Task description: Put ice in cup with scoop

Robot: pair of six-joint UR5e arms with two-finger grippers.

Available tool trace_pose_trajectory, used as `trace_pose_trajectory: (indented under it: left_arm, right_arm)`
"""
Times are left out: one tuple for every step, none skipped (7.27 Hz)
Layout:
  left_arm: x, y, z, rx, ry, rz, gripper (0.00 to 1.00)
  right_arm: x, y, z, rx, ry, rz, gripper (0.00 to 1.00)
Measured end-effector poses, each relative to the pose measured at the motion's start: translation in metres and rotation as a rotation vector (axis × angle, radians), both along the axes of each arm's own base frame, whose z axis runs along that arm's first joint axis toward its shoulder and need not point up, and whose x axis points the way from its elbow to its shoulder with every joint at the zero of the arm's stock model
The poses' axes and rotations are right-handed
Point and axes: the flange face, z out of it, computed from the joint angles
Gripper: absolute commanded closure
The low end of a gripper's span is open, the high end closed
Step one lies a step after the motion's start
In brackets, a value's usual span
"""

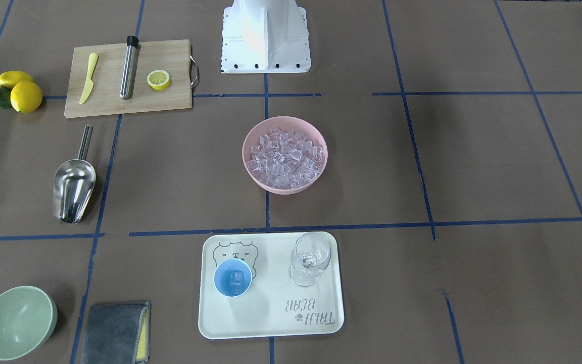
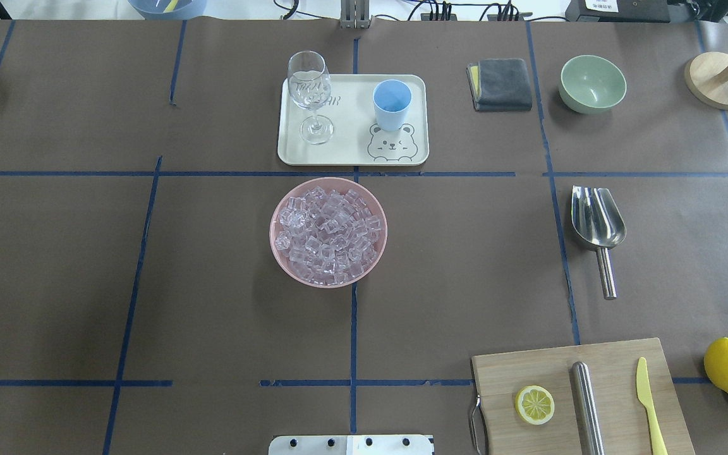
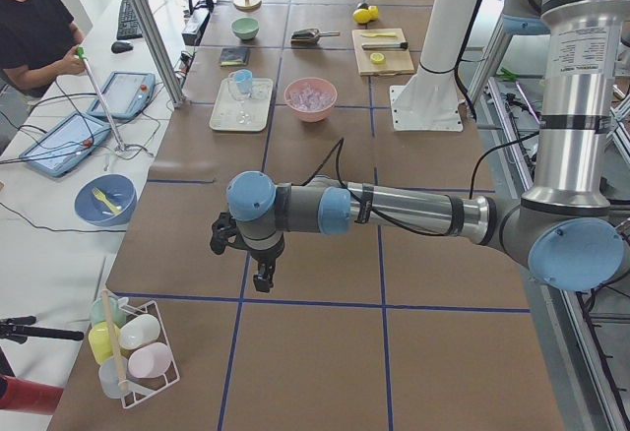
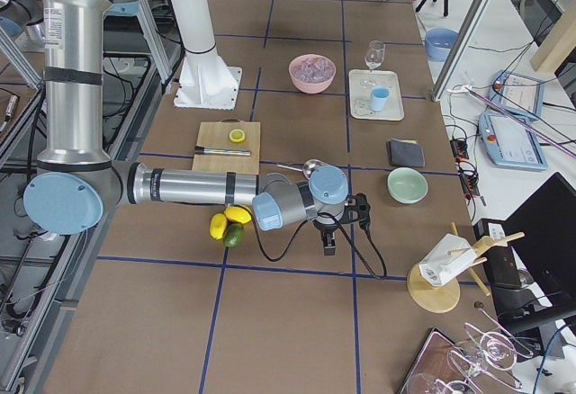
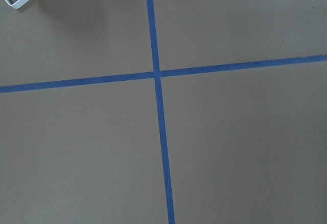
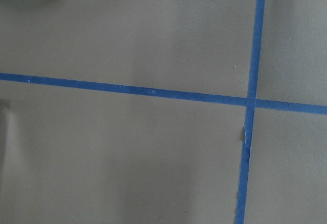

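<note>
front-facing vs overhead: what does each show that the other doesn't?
Front-facing only: what looks like one ice cube inside the cup; the overhead angle hides the cup's bottom. Overhead only: a round wooden stand at the table's far right. Both: pink bowl full of ice, scoop lying untouched, tray with cup and stemmed glass.

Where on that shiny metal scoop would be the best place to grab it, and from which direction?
Likely the short straight handle of the scoop, from above: it lies flat on the table, bare and narrow, pointing back toward the robot, while the wide trough faces up and must stay free for ice.
</note>
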Motion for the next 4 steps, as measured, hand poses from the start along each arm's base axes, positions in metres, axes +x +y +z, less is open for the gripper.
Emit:
trace_pose_trajectory:
  left_arm:
    - [0.000, -0.001, -0.001, 0.002, 0.001, 0.000, 0.00]
    - [0.000, -0.002, -0.001, 0.003, 0.002, 0.000, 0.00]
    - [0.001, -0.002, -0.001, 0.003, 0.002, 0.000, 0.00]
    - [0.001, -0.003, 0.000, 0.009, 0.003, 0.000, 0.00]
  right_arm:
    - [0.006, -0.002, -0.002, 0.005, -0.004, -0.021, 0.00]
    - [0.014, -0.007, -0.009, 0.017, -0.001, -0.045, 0.00]
    - [0.025, -0.013, -0.017, 0.029, 0.006, -0.067, 0.00]
    - [0.036, -0.017, -0.024, 0.046, 0.015, -0.084, 0.00]
